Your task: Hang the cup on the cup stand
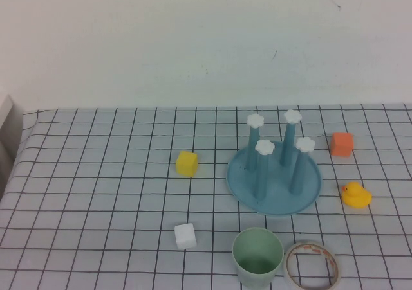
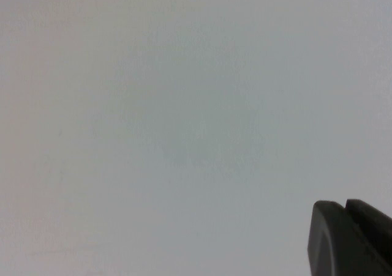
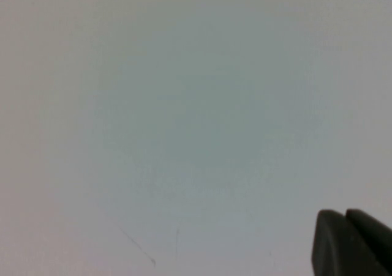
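The pale mint-green cup [image 1: 257, 258] stands upright, mouth up, at the table's front edge, just in front of the cup stand. The cup stand [image 1: 243, 174] is a round teal-blue dish with four upright blue pegs, each with a white flower cap [image 1: 264, 146]; no cup hangs on them. Neither arm shows in the high view. My left gripper [image 2: 345, 205] shows only in the left wrist view, fingertips pressed together, facing a blank pale wall. My right gripper [image 3: 345, 213] shows the same way in the right wrist view, shut and empty.
A tape ring [image 1: 311, 265] lies flat right beside the cup. A white cube [image 1: 185, 236] sits left of the cup, a yellow block [image 1: 187, 163] left of the stand, an orange cube [image 1: 341, 144] and a yellow rubber duck [image 1: 355, 195] to its right.
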Action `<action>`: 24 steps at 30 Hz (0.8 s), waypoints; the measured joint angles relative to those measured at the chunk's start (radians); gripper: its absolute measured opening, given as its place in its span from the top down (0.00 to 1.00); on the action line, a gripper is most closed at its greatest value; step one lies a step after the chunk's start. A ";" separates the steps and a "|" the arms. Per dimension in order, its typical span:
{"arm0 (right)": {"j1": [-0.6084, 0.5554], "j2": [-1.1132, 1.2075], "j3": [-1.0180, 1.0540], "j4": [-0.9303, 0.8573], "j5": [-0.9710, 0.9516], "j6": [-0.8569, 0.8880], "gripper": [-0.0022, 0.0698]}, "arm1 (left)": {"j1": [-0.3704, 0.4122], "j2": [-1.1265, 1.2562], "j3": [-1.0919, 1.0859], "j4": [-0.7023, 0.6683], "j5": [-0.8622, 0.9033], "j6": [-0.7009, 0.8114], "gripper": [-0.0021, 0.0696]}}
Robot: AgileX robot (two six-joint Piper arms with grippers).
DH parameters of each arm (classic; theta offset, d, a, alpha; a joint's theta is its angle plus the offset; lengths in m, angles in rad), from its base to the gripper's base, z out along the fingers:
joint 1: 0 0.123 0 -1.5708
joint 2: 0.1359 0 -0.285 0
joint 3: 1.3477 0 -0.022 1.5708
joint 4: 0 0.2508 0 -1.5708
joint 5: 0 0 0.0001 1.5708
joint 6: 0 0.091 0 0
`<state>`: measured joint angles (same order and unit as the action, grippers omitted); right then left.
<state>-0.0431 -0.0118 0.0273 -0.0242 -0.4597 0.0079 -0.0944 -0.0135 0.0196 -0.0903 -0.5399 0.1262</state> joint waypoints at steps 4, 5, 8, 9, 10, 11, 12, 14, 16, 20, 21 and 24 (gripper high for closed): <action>0.000 0.000 -0.002 0.059 -0.048 -0.024 0.97 | 0.000 0.000 -0.002 0.000 -0.036 0.000 0.97; 0.000 0.000 -0.012 0.076 -0.029 -0.027 0.97 | 0.000 0.000 -0.016 0.000 -0.002 0.000 0.97; 0.000 0.000 -0.125 0.108 0.158 -0.036 0.97 | 0.000 0.000 -0.162 0.000 0.254 0.063 0.97; 0.000 0.000 -0.156 0.108 0.203 -0.039 0.97 | 0.000 0.003 -0.209 0.000 0.337 0.094 0.97; 0.000 0.000 -0.194 0.108 0.257 -0.047 0.97 | 0.000 0.016 -0.253 0.000 0.413 0.122 0.97; 0.000 0.000 -0.232 0.108 0.308 -0.053 0.97 | 0.000 0.033 -0.286 0.000 0.477 0.141 0.97; 0.000 0.007 -0.270 0.108 0.358 -0.060 0.97 | 0.000 0.065 -0.323 -0.002 0.532 0.154 0.97; 0.000 0.047 -0.344 0.108 0.460 -0.076 0.97 | 0.000 0.122 -0.381 -0.002 0.603 0.166 0.97; 0.000 0.104 -0.405 0.108 0.566 -0.095 0.97 | 0.000 0.183 -0.418 -0.002 0.654 0.168 0.97; 0.000 0.283 -0.518 0.119 0.803 -0.133 0.97 | 0.000 0.260 -0.431 -0.008 0.693 0.122 0.97; 0.000 0.325 -0.545 0.131 0.864 -0.143 0.97 | 0.000 0.274 -0.431 -0.014 0.705 0.101 0.97; 0.000 0.473 -0.613 0.206 1.020 -0.253 0.97 | 0.000 0.301 -0.431 -0.021 0.748 0.060 0.97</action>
<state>-0.0431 0.4610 -0.5858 0.1813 0.5599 -0.2450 -0.0944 0.2871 -0.4111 -0.1109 0.2079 0.1861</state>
